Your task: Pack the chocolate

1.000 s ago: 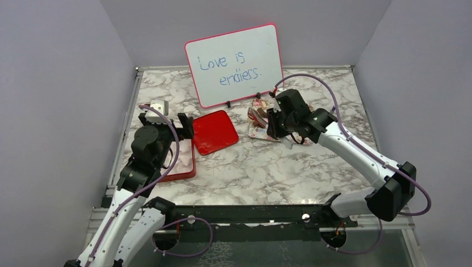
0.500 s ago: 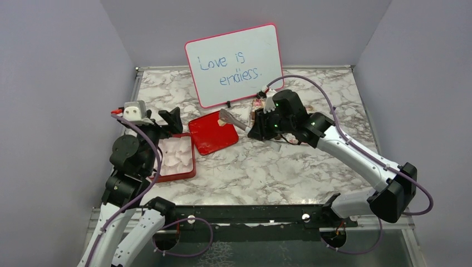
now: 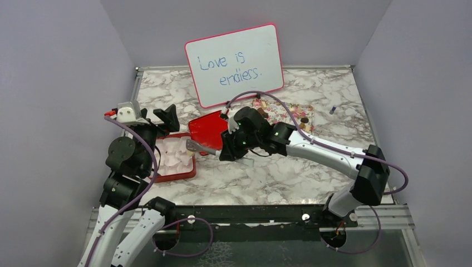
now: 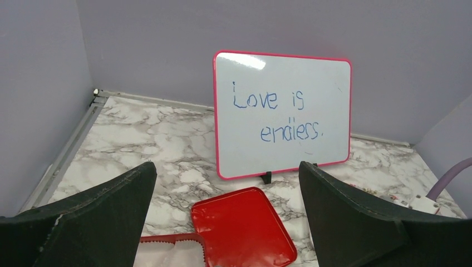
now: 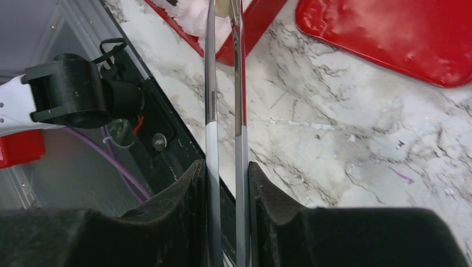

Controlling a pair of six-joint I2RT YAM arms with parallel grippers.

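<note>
While hovering over the desk [image 3: 278,172] at the red box's [image 3: 177,176] edge, right pincer [image 5: 225,167] is clamping the tongs [image 5: 210,83], which seem to be pinching one chocolate piece [image 5: 222,6] at the tips; it should be lowering into a free paper cup before easing off. Left pincer [image 3: 158,118] is hanging wide apart high above the box's back-left area. Red lid [image 3: 206,125] is lying alongside; floral tray [image 3: 278,108], well behind, is holding more chocolates [image 3: 304,119].

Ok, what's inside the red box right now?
White crinkled paper and a dark chocolate piece show in the red box. The left arm covers its left side, and the tongs overhang its right edge.
</note>
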